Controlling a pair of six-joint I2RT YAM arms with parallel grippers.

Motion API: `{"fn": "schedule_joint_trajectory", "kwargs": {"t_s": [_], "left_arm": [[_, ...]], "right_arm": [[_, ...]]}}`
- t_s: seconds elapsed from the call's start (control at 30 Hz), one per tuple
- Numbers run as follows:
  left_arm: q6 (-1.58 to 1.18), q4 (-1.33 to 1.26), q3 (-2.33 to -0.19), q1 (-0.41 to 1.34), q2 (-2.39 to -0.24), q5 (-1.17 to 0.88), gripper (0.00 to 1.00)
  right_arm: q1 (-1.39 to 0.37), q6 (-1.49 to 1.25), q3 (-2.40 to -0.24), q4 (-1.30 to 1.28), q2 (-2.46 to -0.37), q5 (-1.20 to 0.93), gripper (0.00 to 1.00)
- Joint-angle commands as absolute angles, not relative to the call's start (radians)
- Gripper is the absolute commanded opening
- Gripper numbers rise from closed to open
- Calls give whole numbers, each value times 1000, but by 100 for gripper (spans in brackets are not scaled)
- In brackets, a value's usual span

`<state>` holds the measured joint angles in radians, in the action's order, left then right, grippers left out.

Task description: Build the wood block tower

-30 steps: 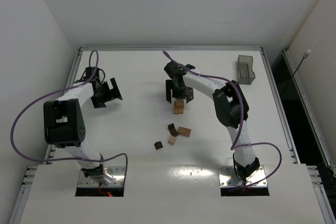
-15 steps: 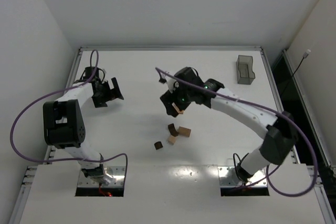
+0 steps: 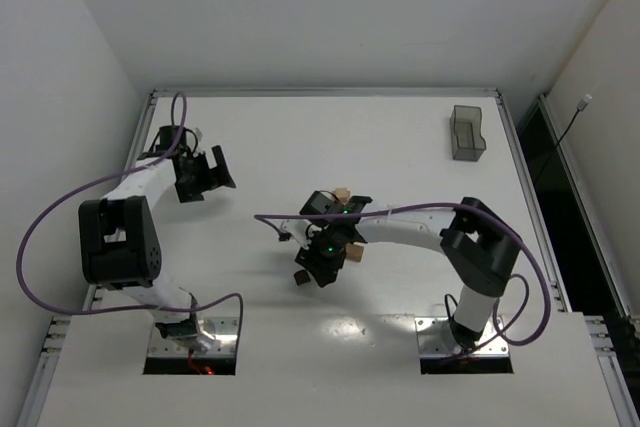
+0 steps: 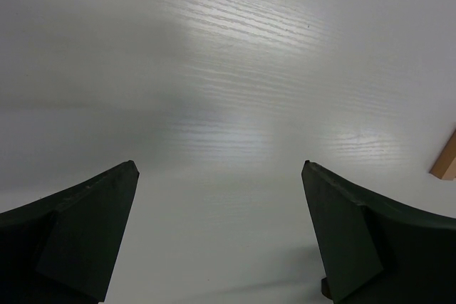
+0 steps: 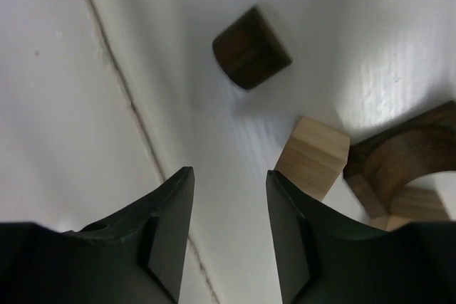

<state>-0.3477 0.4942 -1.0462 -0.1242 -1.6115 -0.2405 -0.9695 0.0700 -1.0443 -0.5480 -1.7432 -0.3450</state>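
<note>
The tower (image 3: 341, 194) is a short light tan stack at mid-table, partly hidden behind the right arm. Loose wood blocks lie nearer the bases: a dark brown piece (image 3: 302, 277) (image 5: 251, 48), a tan cube (image 5: 312, 156) and a dark arch-shaped piece (image 5: 406, 161). Another tan block (image 3: 355, 251) shows beside the right wrist. My right gripper (image 3: 315, 269) (image 5: 229, 174) hovers over these loose blocks, its jaws partly narrowed with only bare table between them. The tan cube lies just past the right fingertip. My left gripper (image 3: 205, 175) (image 4: 219, 167) stands wide open at the far left, holding nothing.
A translucent grey bin (image 3: 467, 132) stands at the back right of the white table (image 3: 400, 137). A tan block's corner (image 4: 445, 161) shows at the right edge of the left wrist view. White walls enclose the table on the left and at the back.
The right arm has swung from the tower toward the near side, down over the loose blocks, and its jaws have narrowed. The left arm has hardly moved.
</note>
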Motion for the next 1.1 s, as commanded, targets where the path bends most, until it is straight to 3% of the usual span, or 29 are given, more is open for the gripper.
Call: {"fn": "schedule_joint_trajectory", "kwargs": {"t_s": [0.0, 0.47, 0.87, 1.07], "left_arm": [[-333, 500, -1042, -137, -1555, -250, 99], [-342, 482, -1032, -137, -1566, -250, 99], [-342, 491, -1042, -137, -1566, -250, 99], [-342, 491, -1032, -137, -1566, -250, 99]], "right_arm": [[-971, -5, -1150, -488, -1799, -353, 41], [-962, -28, -1160, -497, -1818, -295, 40], [-923, -28, -1368, -517, -1980, -324, 38], [-923, -37, -1359, -506, -1916, -260, 38]]}}
